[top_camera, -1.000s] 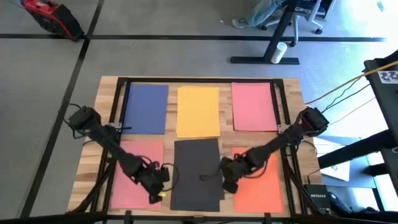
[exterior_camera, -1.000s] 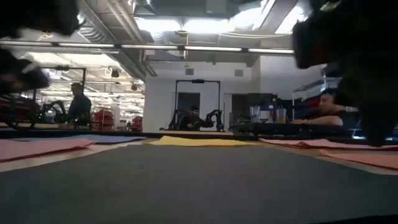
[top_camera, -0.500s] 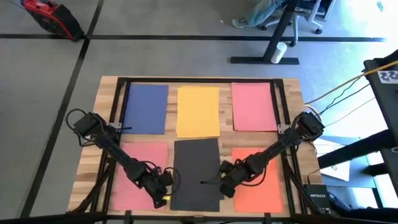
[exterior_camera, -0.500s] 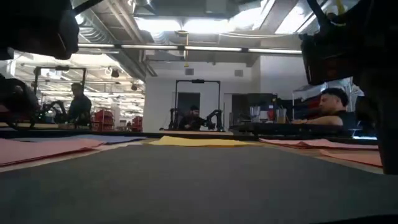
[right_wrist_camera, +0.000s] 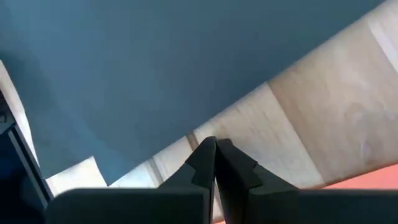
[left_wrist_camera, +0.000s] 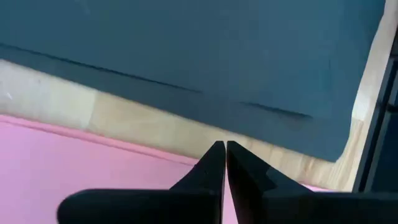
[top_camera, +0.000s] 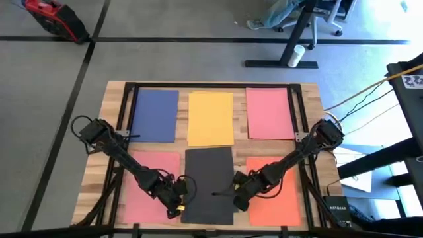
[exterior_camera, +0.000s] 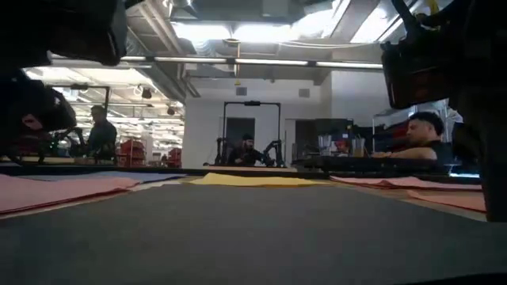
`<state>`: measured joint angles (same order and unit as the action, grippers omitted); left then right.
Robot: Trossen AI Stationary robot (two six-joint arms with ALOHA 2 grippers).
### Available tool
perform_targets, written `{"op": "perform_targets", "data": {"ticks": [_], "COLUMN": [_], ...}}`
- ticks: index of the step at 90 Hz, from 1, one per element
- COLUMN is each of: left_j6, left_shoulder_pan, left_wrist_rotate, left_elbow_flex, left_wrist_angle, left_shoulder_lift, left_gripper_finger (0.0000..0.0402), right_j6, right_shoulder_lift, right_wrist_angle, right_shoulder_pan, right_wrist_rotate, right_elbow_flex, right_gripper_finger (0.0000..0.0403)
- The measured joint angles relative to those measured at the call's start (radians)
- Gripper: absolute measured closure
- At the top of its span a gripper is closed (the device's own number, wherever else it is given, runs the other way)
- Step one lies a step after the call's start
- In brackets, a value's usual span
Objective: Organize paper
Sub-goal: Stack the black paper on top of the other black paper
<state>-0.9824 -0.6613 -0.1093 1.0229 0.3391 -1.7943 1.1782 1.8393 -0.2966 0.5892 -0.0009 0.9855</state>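
Wooden table (top_camera: 99,142) sat centre of the high view, holding six paper sheets in two rows. Far row toward 12 o'clock: blue sheet (top_camera: 156,115) at 11, yellow sheet (top_camera: 211,118) at 12, pink sheet (top_camera: 269,112) at 1. Near row: second pink sheet (top_camera: 140,178) at 8 o'clock, dark grey sheet (top_camera: 210,173) at 6, orange sheet (top_camera: 277,198) at 4. Sheets lay flat, apart from each other, bare wood strips between them. Left arm (top_camera: 122,155) reached from 9 o'clock toward centre; left gripper (top_camera: 176,200) low at the dark sheet's left edge, over the gap beside the near pink sheet. Left wrist view showed left gripper (left_wrist_camera: 225,149) with fingertips pressed together, nothing between them, tips over the wood strip between dark grey and pink. Right arm (top_camera: 301,151) came from 3 o'clock; right gripper (top_camera: 238,196) at the dark sheet's right edge. In the right wrist view right gripper (right_wrist_camera: 214,148) was likewise closed tip to tip, empty, over bare wood just beside the dark sheet, orange at the corner. Low view: dark grey sheet (exterior_camera: 253,229) filled the foreground, a person (exterior_camera: 101,131) in the room behind.
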Motion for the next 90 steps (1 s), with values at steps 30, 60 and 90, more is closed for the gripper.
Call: {"op": "perform_targets", "data": {"ticks": [30,60,90], "left_j6": [0.011,0.031,0.048], "left_shoulder_pan": [0.016,0.038,0.040], "left_wrist_rotate": [0.009,0.000,-0.032], "left_elbow_flex": [0.000,0.001,0.001], "left_wrist_angle": [-0.016,-0.054,-0.050], "left_shoulder_lift": [-0.033,-0.039,-0.038], "left_gripper_finger": [0.0402,0.0402,0.0402], "right_j6": [-0.001,-0.008,-0.035], "right_shoulder_lift": [0.000,0.005,-0.002], "right_wrist_angle": [0.009,0.076,0.061], "right_shoulder_pan": [0.000,-0.001,-0.001], "right_wrist_rotate": [0.006,0.012,0.009], "right_elbow_flex": [0.000,-0.003,-0.002], "right_gripper_finger": [0.0403,0.0403,0.0403]}}
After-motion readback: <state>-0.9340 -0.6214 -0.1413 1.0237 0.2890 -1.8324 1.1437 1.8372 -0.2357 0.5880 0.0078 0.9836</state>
